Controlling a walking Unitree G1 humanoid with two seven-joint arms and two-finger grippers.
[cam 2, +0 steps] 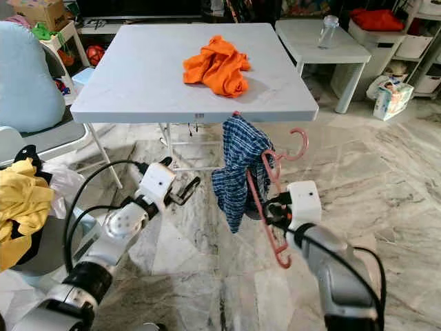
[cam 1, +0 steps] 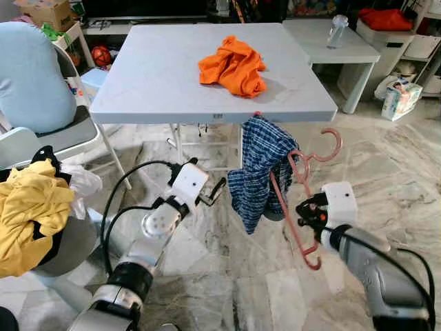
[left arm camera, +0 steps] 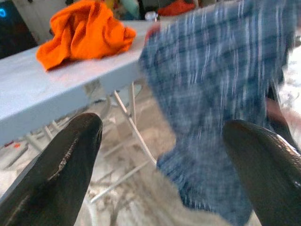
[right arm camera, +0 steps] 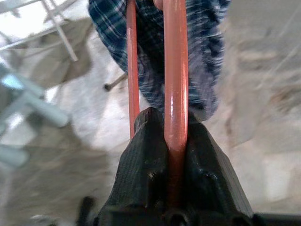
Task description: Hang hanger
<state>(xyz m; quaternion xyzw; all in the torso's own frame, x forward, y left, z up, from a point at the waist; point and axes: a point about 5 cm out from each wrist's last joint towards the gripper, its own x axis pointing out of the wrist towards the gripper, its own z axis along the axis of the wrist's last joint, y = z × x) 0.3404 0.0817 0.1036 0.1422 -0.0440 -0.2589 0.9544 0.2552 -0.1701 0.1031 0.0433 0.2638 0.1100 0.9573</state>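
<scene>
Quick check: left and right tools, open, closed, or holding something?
Left tool: open, empty, beside the blue plaid cloth.
Right tool: closed on the pink plastic hanger that carries the cloth.

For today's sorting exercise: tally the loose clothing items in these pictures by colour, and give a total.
Orange: 1, orange garment on the table
Blue plaid: 1, blue plaid garment on the hanger
Yellow: 1, yellow garment
White: 1, white garment by the yellow one
Black: 1, black garment by the yellow one
Total: at least 5

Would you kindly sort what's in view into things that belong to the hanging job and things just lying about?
Job: pink hanger, blue plaid shirt, right gripper, left gripper.
Lying about: orange garment, yellow garment, folding table.
</scene>
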